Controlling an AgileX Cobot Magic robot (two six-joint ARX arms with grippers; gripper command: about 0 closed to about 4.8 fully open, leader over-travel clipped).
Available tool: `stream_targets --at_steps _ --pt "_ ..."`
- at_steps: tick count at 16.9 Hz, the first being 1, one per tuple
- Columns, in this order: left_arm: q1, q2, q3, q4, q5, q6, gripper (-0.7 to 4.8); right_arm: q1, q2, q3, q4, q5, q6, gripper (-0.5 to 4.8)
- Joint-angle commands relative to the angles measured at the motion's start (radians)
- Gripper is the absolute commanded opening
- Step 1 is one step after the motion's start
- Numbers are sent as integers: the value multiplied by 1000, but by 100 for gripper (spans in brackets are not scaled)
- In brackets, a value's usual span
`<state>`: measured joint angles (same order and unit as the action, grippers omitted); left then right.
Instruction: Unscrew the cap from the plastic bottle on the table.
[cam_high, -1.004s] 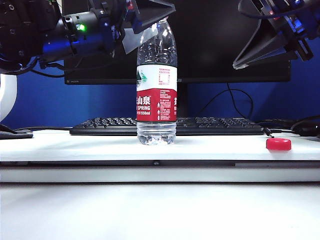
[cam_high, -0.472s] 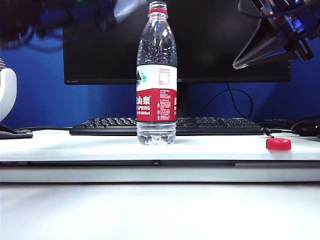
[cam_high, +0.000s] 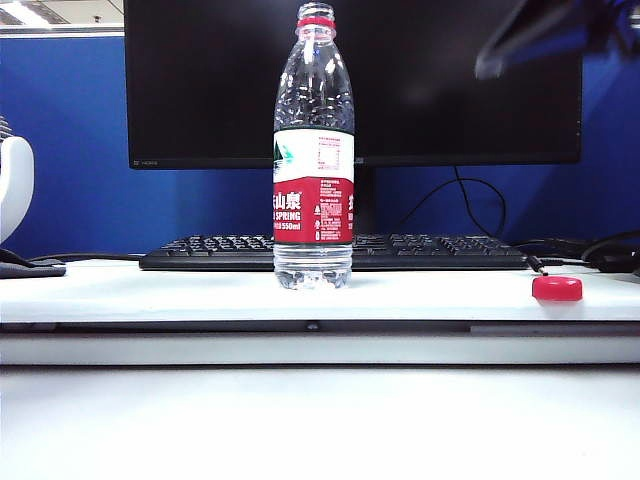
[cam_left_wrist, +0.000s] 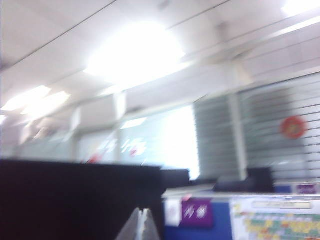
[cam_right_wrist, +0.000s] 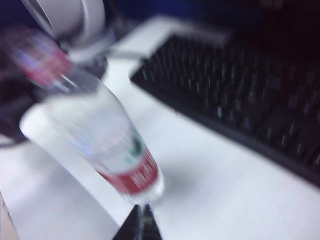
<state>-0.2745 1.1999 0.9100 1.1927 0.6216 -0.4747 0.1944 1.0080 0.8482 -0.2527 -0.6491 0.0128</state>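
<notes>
The table (cam_high: 150, 290) is a wide, flat white surface with a pale front edge; a black monitor (cam_high: 200, 80) and a black keyboard (cam_high: 430, 250) stand at its rear. The plastic bottle (cam_high: 313, 150) stands upright near the table's centre, just in front of the keyboard: tall, clear, with a ridged base, a white-and-red label marked "SPRING", and a thin red ring at the neck. Its mouth is uncapped; the clear walls do not reveal a liquid level. The cap (cam_high: 557, 288), small, round and red, lies on the table well apart from the bottle, toward the right. The right gripper (cam_right_wrist: 141, 220) is a dark blur at the exterior view's upper right, above and clear of the bottle, fingertips pressed together, grasping nothing. The left gripper (cam_left_wrist: 142, 225) is outside the exterior view; its wrist view shows pale fingertips closed together, empty, aimed at the ceiling and office partitions.
</notes>
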Motion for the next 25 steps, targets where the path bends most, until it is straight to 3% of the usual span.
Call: stream_targets --at_steps 1,2,4,5,7,9,12,14,16,19,23,25 --pt "127 -253 1 -520 97 151 -3 1 -182 3 -32 18 18 -8" --pt "158 -343 1 -679 82 240 -3 1 -261 3 -68 69 17 -8" --pt "185 -593 -3 -1042 -88 452 -3 1 -469 3 -177 232 17 -8" --pt "184 -703 -4 -1176 -177 499 -3 2 -560 2 -223 274 18 -8" --pt "184 -866 -4 -1353 -286 513 -3 1 -731 0 -302 385 50 -8" --pt "184 -962 -4 -1484 -377 567 -3 1 -837 -9 -360 388 135 -8" --pt "184 -1016 -5 -1672 -360 496 -3 0 -933 -10 -488 385 146 -8" --pt "184 -1041 -22 -1766 -258 485 -3 0 -980 -11 -521 385 145 -8" --pt "184 -1075 -75 -1806 -220 451 -3 -1 -1005 -19 -550 385 145 -8" --pt "184 -1186 -197 -1813 -217 286 -3 -1 -1005 -34 -694 385 171 -8" --pt "185 -1195 -246 -2031 -220 302 -3 -4 -1005 -106 -895 444 206 -8" --pt "184 -1196 -241 -2022 -216 276 -3 -8 -1005 -114 -906 418 225 -8"
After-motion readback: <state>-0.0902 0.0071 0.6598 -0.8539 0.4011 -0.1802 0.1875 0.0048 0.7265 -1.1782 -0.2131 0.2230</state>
